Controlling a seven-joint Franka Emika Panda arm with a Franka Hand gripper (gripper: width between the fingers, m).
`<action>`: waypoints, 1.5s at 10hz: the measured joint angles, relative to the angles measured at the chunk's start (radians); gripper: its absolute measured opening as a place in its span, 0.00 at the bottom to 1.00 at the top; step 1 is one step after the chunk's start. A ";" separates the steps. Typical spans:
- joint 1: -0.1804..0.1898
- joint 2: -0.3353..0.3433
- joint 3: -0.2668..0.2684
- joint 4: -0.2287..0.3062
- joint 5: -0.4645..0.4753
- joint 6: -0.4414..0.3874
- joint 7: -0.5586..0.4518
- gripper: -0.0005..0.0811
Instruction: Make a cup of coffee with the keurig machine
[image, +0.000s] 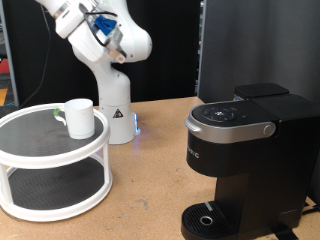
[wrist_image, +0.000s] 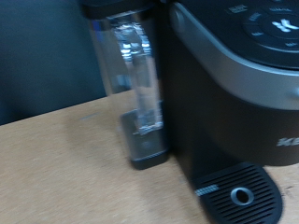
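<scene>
Gripper in view; cup (image: 79, 117) on tiered stand (image: 52, 160), keurig machine (image: 250, 160) lid shut

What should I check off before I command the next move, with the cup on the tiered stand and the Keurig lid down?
1. Cup upright on the top tier of the white stand: ok.
2. Keurig machine lid closed: ok.
3. Drip base free for a cup: ok, nothing stands on it in either view.
4. Water in the clear reservoir: cannot tell, the wrist view is blurred.
5. Fingers open or shut, holding anything: cannot tell if open or shut, but they hold nothing; they show on the raised arm, at the exterior view's top.
6. Pod loaded: cannot tell, the lid hides the chamber.
</scene>
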 joint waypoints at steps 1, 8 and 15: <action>-0.011 -0.009 -0.030 0.017 -0.039 -0.063 -0.021 0.01; -0.047 -0.031 -0.151 0.049 -0.060 -0.169 -0.093 0.01; -0.073 -0.039 -0.361 0.146 -0.121 -0.320 -0.202 0.01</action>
